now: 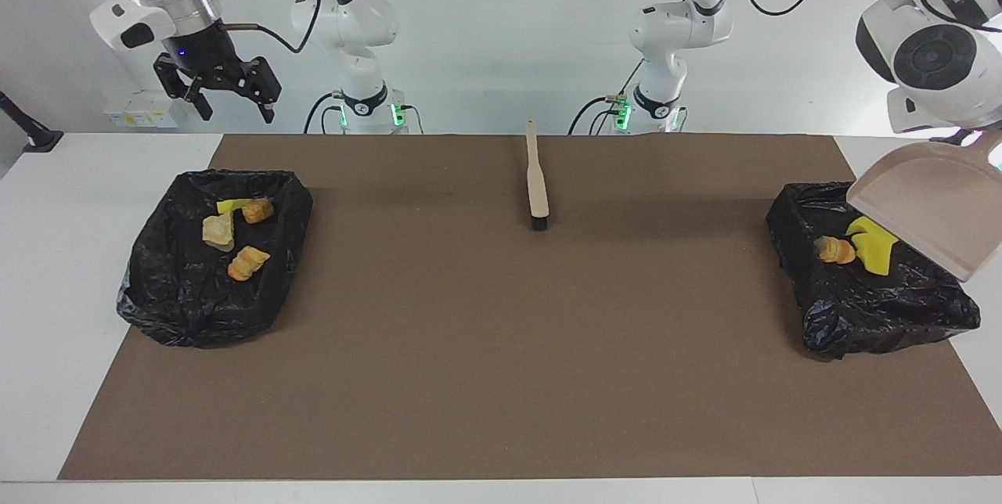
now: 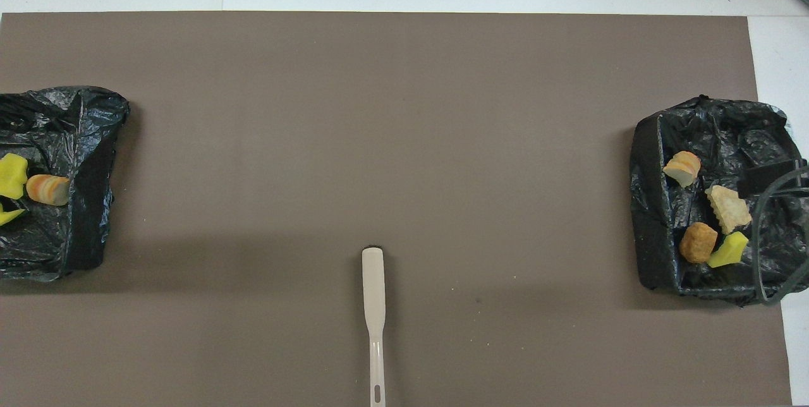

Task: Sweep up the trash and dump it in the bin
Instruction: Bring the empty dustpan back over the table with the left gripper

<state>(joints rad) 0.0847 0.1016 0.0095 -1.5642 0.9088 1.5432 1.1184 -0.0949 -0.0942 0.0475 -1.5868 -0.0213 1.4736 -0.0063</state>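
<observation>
Trash: sponge bits (image 1: 870, 246), bread pieces (image 1: 247, 262) in both black-lined bins (image 1: 877, 300); light, soft, squashy. Left gripper (image 1: 988, 145) clamps tilted dustpan (image 1: 931, 210) over bin; take hold by handle. Right gripper (image 1: 230, 101) spread, waiting. Brush (image 1: 536, 179) on mat.

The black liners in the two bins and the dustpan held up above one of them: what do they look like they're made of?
The black liners look like thin plastic film: crinkled, with glossy highlights on the folds. The dustpan looks like hard moulded plastic, pale beige with a smooth matte face and a crisp, even rim; I can't rule out painted metal.
</observation>
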